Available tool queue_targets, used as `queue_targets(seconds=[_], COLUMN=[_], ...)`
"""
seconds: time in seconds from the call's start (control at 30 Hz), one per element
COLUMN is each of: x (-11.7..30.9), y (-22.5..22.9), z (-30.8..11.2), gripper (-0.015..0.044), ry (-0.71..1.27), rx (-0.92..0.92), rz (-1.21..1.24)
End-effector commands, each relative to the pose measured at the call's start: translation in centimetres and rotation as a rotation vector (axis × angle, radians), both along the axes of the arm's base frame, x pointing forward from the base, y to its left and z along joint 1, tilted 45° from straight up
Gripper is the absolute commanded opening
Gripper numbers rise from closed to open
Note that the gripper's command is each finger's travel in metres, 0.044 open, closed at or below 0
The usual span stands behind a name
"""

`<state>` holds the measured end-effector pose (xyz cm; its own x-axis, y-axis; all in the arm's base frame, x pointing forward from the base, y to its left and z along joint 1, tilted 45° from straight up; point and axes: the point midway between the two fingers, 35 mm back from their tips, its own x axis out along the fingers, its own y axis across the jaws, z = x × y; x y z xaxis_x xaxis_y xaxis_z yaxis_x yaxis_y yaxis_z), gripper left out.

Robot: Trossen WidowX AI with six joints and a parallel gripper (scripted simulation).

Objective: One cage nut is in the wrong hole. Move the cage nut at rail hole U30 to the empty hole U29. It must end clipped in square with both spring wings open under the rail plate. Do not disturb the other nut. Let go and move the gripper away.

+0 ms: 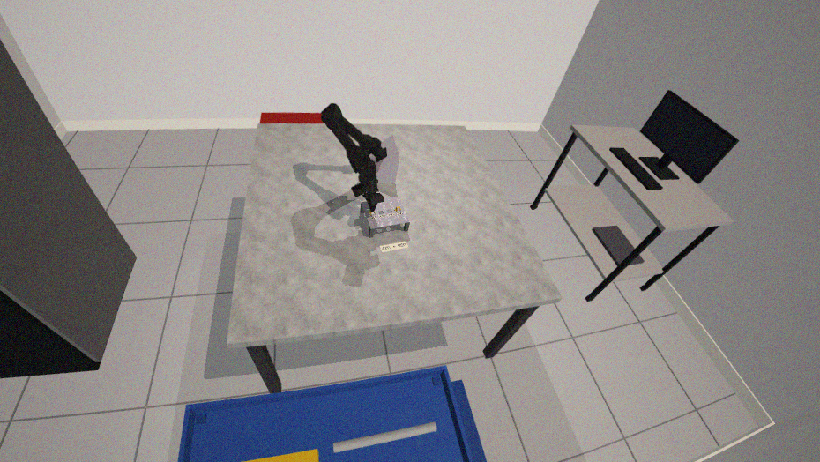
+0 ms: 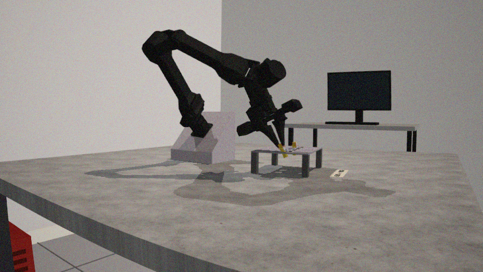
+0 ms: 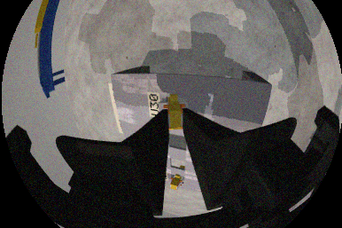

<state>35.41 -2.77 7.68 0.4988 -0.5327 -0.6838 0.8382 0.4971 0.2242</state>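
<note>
Wrist view: gripper is clamped on the yellow nut, one fingertip on each side. Nut is at the U30 end of the plate, just beside the U30 label, so not over in U29. Orange bits stick out on both sides of it. Exterior has the nut tilted, its lower end showing below the plate's top face. Can't be sure from these angles how much of it is still seated in the hole; wings are too small to read.

Other nut is on the same plate, apart from the gripper. Plate stands on short dark legs on the table. Printed card lies flat near it. Arm reaches down to the plate from above.
</note>
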Motion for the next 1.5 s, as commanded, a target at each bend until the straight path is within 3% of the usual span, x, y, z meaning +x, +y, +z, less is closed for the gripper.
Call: queue_targets(seconds=[0.0, 1.47], x=[0.02, 0.15], y=[-0.05, 0.12], z=[0.05, 0.13], gripper=[0.0029, 0.0029], ry=[-0.001, 0.016], rx=[-0.002, -0.007], rz=[-0.007, -0.026])
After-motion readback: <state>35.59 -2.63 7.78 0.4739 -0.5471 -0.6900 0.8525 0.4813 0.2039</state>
